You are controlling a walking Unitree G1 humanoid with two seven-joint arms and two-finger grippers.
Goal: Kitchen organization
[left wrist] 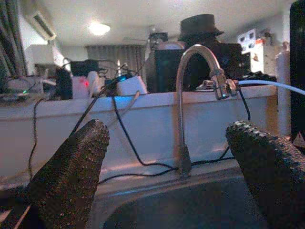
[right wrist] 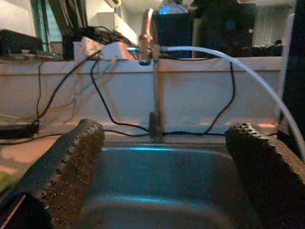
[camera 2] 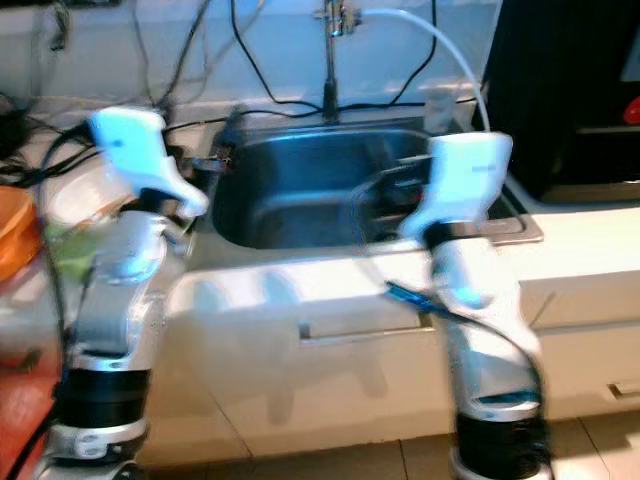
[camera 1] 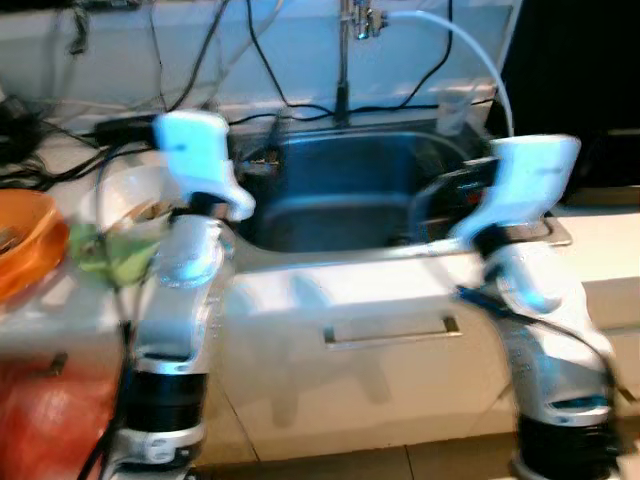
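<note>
Here, left tool (left wrist: 167, 176) spread facing faucet (left wrist: 183, 109), sink (camera 1: 350, 190)

Steel sink (camera 1: 330, 215), faucet (left wrist: 183, 119), black cables (camera 1: 265, 60).

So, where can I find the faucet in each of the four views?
Left eye view: faucet at top centre, behind the sink.
Right eye view: top centre.
Left wrist view: centre, between the fingers.
Right wrist view: centre.
Shared landmark: white hose leaving the spout.

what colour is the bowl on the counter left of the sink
Orange. The bowl shows best in the left eye view, at the left edge.
</note>
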